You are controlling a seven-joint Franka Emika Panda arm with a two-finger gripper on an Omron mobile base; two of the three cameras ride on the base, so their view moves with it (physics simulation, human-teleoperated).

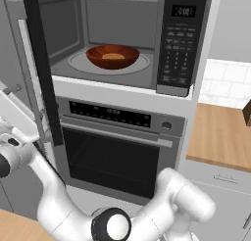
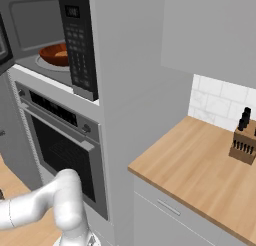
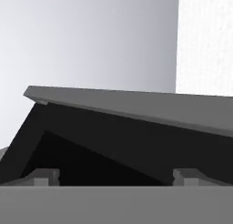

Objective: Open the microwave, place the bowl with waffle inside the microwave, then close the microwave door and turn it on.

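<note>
Fingers [image 3: 116, 176] apart, tips barely visible.

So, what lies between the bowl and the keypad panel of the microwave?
In the left base view, only bare turntable glass and grey cavity floor lie between the bowl and the keypad panel. The waffle sits inside the bowl, not in that stretch.

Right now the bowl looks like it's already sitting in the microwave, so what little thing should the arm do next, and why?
Probably swing the microwave door shut. The bowl with the waffle already rests on the turntable inside the microwave, and the door stands wide open at the left. The gripper is open and empty, close to the door's dark face, so pushing it closed seems the natural next step.
</note>
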